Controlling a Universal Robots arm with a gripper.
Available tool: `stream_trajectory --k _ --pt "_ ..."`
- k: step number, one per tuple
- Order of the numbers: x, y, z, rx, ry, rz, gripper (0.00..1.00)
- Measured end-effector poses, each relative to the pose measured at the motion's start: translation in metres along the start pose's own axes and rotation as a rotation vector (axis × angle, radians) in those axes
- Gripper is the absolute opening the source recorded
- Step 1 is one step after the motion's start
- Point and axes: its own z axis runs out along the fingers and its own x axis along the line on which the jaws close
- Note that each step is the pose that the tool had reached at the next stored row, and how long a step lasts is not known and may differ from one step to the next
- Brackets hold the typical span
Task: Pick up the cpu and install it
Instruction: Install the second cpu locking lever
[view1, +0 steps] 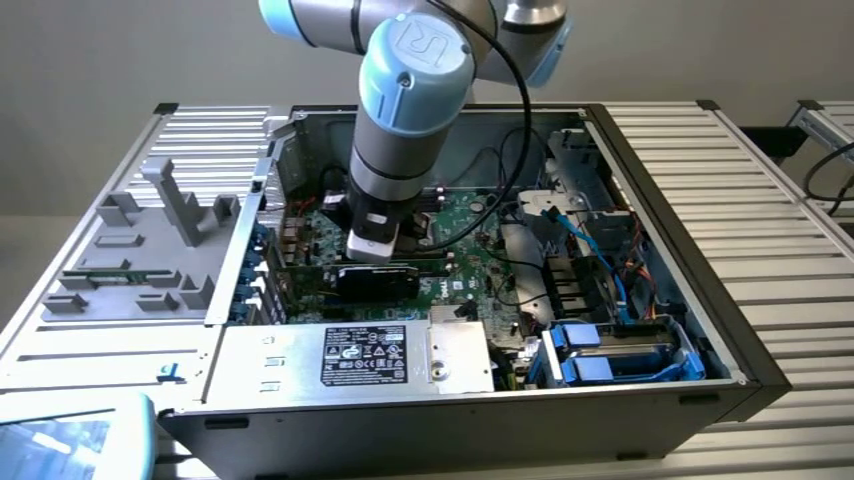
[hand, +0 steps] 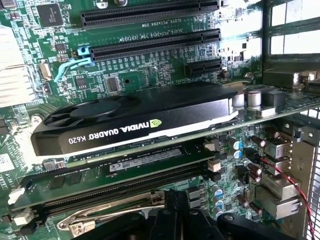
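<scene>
The arm's fingers (view1: 378, 252), closed, hang behind the graphics card (view1: 387, 278) inside the computer case (view1: 694, 330), centre frame.

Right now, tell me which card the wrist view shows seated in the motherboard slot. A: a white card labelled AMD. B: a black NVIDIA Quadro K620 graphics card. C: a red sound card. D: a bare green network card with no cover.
B: the black-shrouded graphics card standing in its slot on the motherboard carries the printed name NVIDIA Quadro K620 along its edge.
</scene>
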Motion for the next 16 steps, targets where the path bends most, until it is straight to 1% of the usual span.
stream_trajectory --k 5,10,16 --pt "-0.0007 -0.0028 0.0016 0.0008 -0.0043 0.009 0.12" --pt "-0.0011 -0.0038 0.0029 0.0003 -0.0102 0.015 0.12" --pt "-0.0008 -0.0038 0.0054 0.0002 -0.0104 0.015 0.12"
